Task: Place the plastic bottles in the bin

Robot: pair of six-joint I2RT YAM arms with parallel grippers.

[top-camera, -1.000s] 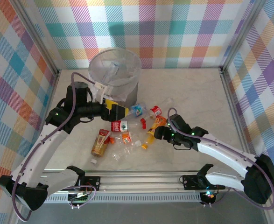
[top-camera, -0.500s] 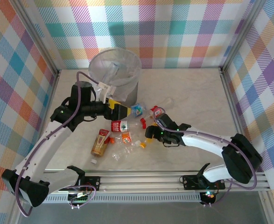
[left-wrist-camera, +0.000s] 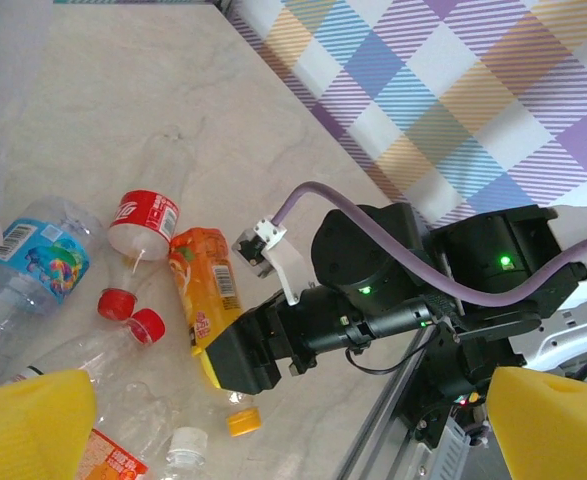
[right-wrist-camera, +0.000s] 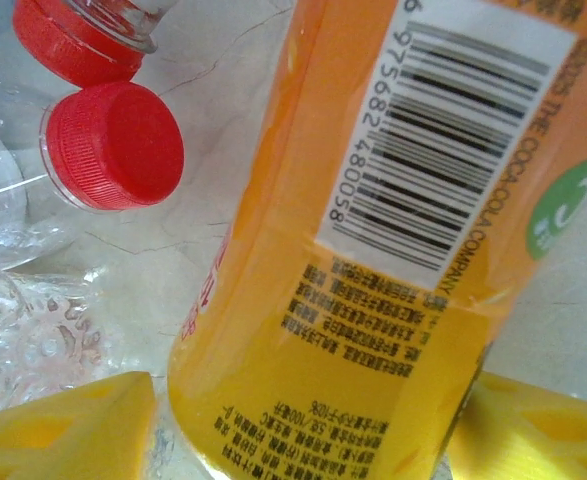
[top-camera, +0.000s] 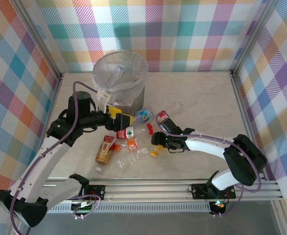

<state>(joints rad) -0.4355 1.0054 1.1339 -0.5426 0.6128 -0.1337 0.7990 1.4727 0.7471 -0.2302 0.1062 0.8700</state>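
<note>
Several plastic bottles lie in a pile in front of the bin, a round grey wastebasket with a clear bag liner. An orange bottle lies on the table between the yellow pads of my right gripper, which is closing around it. In the left wrist view, that right gripper covers the orange bottle's shoulder. My left gripper hovers open over the pile's left side, nothing between its pads.
Around the grip lie a red-capped clear bottle, a blue-labelled bottle, a red-labelled one and a brown bottle. Checked walls enclose the table; the rail runs along its near edge.
My right gripper moved left into the pile and its jaws narrowed around the orange bottle. The left gripper held its place and stayed open.
</note>
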